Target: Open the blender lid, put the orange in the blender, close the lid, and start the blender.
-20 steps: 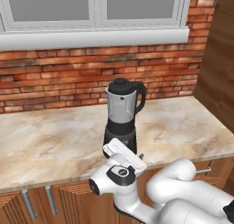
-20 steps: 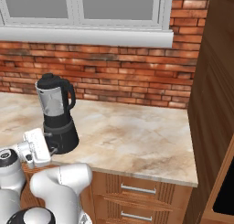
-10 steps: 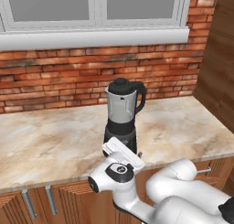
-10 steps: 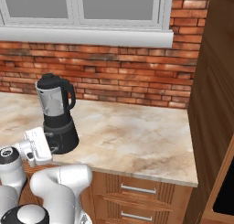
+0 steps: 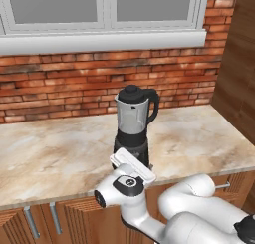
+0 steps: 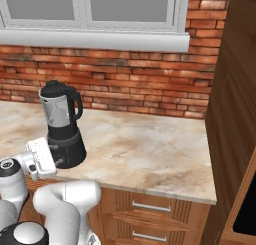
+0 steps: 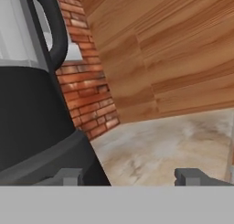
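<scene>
The blender (image 5: 133, 123) stands upright on the marble-patterned bench (image 5: 55, 158), toward its front edge, with the red brick wall (image 5: 60, 83) and a white window sill (image 5: 99, 41) behind it. Its clear tapered jar sits on the black rounded base, the black handle on the side facing the wooden cabinet wall (image 5: 241, 63). The blender lid (image 5: 132, 93) is on the jar, seated flat across the rim with its knob up.

From the right base view the blender (image 6: 62, 125) is at the left part of the bench (image 6: 150, 154), with a long bare stretch of stone running to the tall wood panel (image 6: 232, 99) at the far end. The lid (image 6: 52, 88) is closed there too.

The robot's hand (image 5: 142, 164) is low at the front of the blender base, just beside it, the white wrist block tilted across the lower part of the base. In the right base view the hand (image 6: 56, 160) sits at the near left side of the base, very close to it; I cannot tell whether it touches.

In the hand view the black base (image 7: 36, 127) looms large on the left, with the handle curving above. The two finger tips (image 7: 192, 176) stand far apart, one in front of the base, the other over bare bench, nothing between them.
</scene>
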You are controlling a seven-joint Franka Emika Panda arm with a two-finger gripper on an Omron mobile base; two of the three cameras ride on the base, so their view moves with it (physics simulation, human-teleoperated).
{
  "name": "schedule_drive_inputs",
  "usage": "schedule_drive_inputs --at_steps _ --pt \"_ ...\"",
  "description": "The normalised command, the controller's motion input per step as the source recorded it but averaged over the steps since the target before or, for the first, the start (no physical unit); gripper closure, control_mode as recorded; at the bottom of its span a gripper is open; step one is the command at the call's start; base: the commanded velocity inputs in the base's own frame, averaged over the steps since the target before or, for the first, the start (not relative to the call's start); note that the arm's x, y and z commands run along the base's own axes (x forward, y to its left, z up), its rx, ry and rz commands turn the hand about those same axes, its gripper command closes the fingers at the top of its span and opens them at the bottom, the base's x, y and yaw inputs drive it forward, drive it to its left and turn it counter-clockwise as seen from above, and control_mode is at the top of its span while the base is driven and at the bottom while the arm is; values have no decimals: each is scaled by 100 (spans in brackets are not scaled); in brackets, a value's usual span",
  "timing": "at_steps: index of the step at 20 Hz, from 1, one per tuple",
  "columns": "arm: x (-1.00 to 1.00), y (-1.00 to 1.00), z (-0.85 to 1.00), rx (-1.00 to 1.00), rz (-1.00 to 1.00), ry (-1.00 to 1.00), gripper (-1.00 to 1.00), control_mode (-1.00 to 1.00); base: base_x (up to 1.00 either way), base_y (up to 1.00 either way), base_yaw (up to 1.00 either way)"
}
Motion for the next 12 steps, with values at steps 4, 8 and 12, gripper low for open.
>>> schedule_drive_inputs --at_steps 4,8,12 --pt "23 9 -16 0 0 -4 -100 -100 0 0 0" --pt "38 14 -6 0 0 -5 -100 -100 0 0 0" --pt "36 12 -10 0 0 -5 -100 -100 0 0 0"
